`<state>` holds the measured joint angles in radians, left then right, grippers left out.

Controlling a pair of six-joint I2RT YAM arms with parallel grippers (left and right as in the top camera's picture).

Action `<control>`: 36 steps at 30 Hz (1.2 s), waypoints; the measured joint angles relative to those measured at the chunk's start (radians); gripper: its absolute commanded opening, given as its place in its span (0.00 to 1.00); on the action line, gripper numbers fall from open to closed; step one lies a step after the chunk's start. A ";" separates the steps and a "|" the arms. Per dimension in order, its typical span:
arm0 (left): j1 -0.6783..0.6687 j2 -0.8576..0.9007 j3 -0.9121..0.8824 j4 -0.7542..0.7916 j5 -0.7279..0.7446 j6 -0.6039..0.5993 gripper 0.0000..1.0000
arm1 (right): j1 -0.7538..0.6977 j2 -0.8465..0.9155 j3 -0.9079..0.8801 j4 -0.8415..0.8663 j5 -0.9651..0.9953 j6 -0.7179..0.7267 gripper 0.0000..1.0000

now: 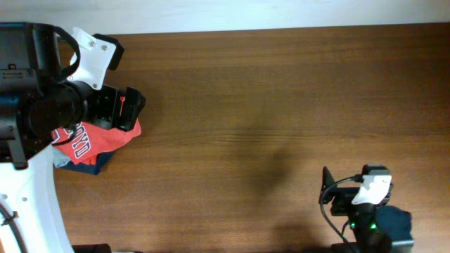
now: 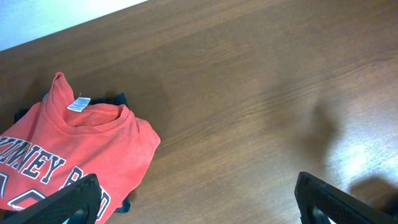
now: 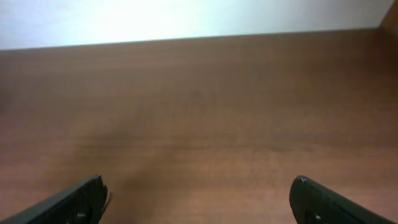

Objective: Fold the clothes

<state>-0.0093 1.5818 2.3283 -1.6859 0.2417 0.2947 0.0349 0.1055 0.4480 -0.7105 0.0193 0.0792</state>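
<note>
The red T-shirt (image 1: 102, 140) lies crumpled near the left end of the wooden table (image 1: 267, 105), on top of a small heap. A dark blue garment (image 1: 90, 167) pokes out beneath its near edge, and a greyish garment (image 1: 62, 161) sits just beside that. From overhead the bulky black-and-white left arm (image 1: 42, 105) hangs right over the T-shirt and hides its far half, so only the near part with the lettering shows. The left wrist view shows the T-shirt's neck opening with a small white label (image 2: 79, 104) and navy, white-edged lettering (image 2: 31, 165) running across the chest. The left gripper (image 2: 198, 180) hovers just to the side of the T-shirt. Its two black fingers (image 2: 74, 199) are spread wide, one over the T-shirt's hem and the other over plain wood, and they hold no cloth. Well away from the T-shirt, at the opposite near corner of the table, the right arm (image 1: 365, 200) stands with no cloth beside it. The right gripper (image 3: 199, 182) also has its fingers (image 3: 333, 202) wide apart. It faces a stretch of brown tabletop with a pale wall (image 3: 186, 18) behind it. A broad run of wood separates the T-shirt from that arm.
</note>
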 measured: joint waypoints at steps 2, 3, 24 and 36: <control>0.000 0.000 0.000 0.000 0.000 0.000 0.99 | 0.000 -0.055 -0.069 0.010 -0.004 0.000 0.98; 0.000 0.000 0.000 0.000 0.000 0.000 0.99 | 0.000 -0.073 -0.095 0.012 -0.006 0.000 0.99; 0.000 0.000 0.000 -0.001 0.000 0.000 0.99 | 0.000 -0.091 -0.289 0.137 -0.062 0.000 0.99; 0.000 0.000 0.000 -0.001 0.000 0.000 0.99 | 0.000 -0.091 -0.289 0.137 -0.062 0.000 0.99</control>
<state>-0.0093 1.5822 2.3280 -1.6867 0.2417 0.2947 0.0349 0.0147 0.1589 -0.5735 -0.0429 0.0788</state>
